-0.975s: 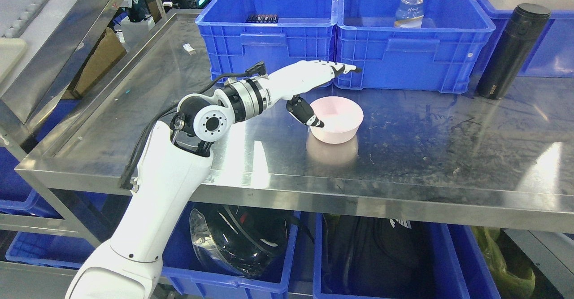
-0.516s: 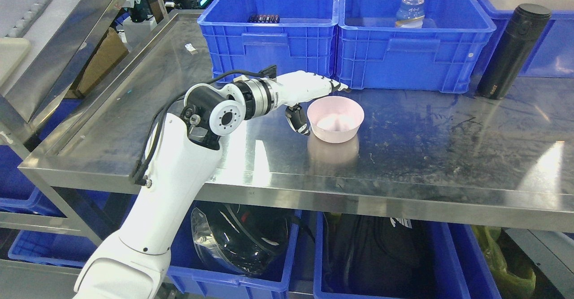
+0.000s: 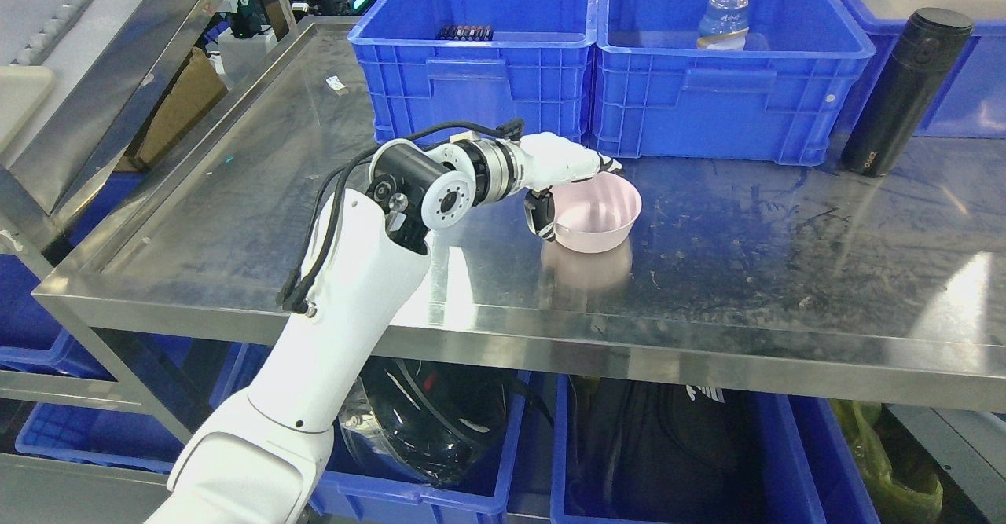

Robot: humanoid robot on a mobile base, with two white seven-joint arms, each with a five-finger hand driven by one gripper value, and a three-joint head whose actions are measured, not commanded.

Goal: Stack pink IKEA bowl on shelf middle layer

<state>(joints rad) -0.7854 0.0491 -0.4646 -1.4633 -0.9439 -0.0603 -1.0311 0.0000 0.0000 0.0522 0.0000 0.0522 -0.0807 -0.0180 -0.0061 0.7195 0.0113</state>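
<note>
The pink bowl (image 3: 596, 213) sits upright on the steel worktop (image 3: 747, 272), just in front of the blue crates (image 3: 613, 100). The left robot hand (image 3: 567, 182) straddles its left rim, still open, thumb outside. The bowl looks light, stiff, slippery plastic; the rim is the best hold.

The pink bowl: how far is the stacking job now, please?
Done: the left hand has reached the pink bowl on the steel shelf. In hand: its thumb is at the bowl's outer left wall and its fingers lie over the far rim; a firm grip cannot be confirmed. Left: lifting and stacking; no second bowl is visible.
</note>
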